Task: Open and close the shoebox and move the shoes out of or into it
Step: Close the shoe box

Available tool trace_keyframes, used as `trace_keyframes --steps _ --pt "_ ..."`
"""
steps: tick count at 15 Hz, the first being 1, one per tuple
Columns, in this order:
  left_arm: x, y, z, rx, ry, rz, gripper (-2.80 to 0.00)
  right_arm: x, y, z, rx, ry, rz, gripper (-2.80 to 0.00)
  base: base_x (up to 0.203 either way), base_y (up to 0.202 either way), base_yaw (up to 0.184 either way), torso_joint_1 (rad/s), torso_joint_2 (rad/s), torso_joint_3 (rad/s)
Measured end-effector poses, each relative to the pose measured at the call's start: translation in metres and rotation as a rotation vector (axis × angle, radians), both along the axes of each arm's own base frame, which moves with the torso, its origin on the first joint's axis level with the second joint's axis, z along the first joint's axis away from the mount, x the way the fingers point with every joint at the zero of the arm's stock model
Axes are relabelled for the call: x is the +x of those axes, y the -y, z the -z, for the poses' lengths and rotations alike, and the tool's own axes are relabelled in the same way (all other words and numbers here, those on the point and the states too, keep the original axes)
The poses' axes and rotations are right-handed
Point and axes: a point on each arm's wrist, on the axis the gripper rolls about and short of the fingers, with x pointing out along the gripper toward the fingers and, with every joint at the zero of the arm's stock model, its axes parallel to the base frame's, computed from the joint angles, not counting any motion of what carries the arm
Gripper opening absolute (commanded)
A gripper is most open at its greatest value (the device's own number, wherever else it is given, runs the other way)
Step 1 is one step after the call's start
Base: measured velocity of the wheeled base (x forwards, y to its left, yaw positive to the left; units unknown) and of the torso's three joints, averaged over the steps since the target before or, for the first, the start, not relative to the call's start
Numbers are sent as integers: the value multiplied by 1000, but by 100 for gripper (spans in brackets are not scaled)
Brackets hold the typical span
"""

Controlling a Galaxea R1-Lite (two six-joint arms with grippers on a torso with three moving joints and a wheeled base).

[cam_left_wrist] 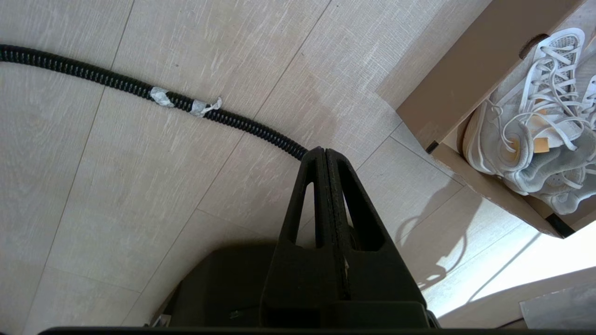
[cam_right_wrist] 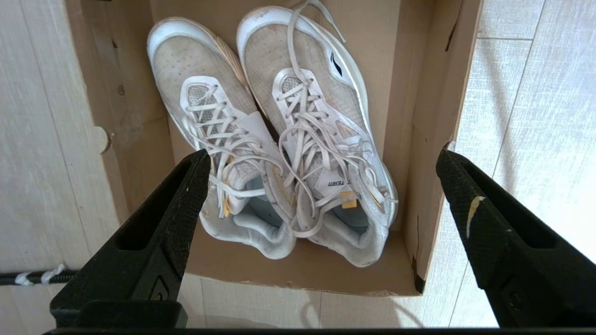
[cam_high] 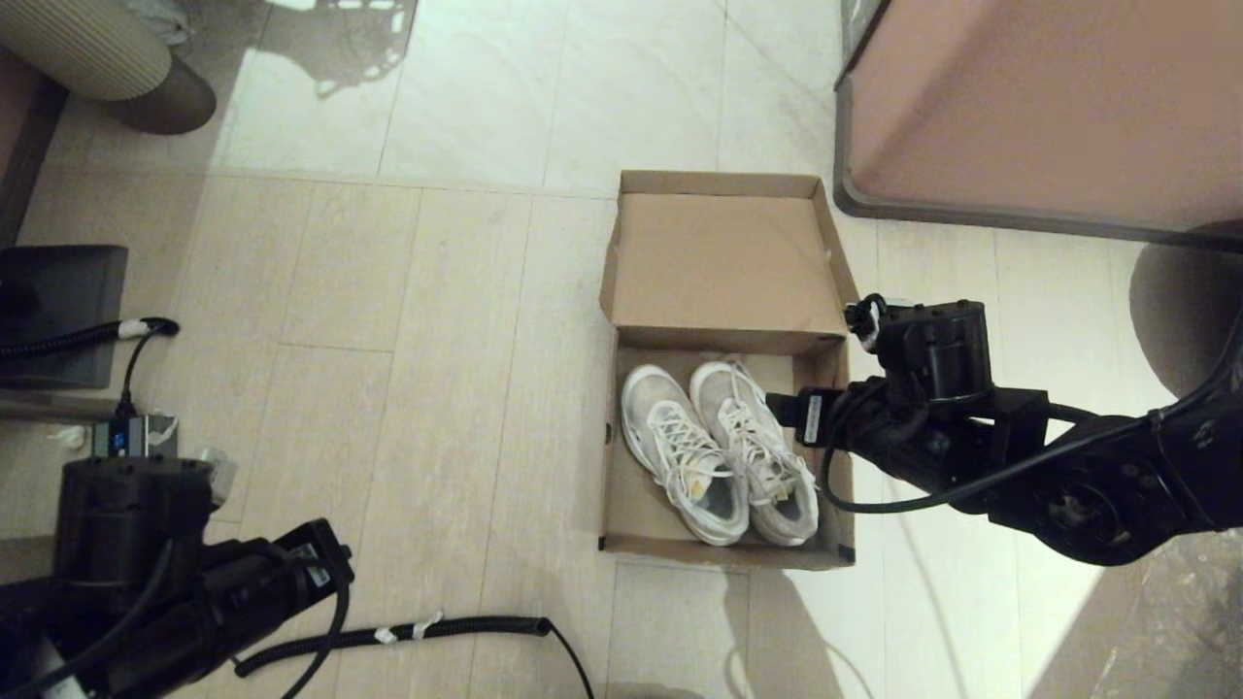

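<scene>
The brown cardboard shoebox (cam_high: 631,524) stands on the floor with its flap lid (cam_high: 719,262) folded back at the far side. Both white sneakers (cam_high: 719,451) lie side by side inside it, toes toward the lid, laces loose. My right gripper (cam_right_wrist: 321,158) hangs open above the box's right side, over the heel end of the shoes (cam_right_wrist: 298,153), with nothing between its fingers (cam_right_wrist: 186,195). In the head view, the right gripper (cam_high: 791,413) reaches in from the right over the box wall. My left gripper (cam_left_wrist: 323,151) is shut and empty, held well above the floor at the near left.
A black corrugated cable (cam_high: 408,633) lies on the floor to the near left of the box. The large pinkish-brown cabinet (cam_high: 1049,107) stands at the far right. A dark flat object (cam_high: 58,311) and a striped round thing (cam_high: 97,53) sit at the left.
</scene>
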Motion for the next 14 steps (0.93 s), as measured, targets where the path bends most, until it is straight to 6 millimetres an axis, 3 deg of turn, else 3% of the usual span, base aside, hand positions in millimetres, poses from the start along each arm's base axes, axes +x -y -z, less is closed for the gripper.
trace_keyframes --steps 14 --pt "12 6 7 -2 14 10 -280 -3 21 -2 -46 16 29 0 0 0 0 0 0 0"
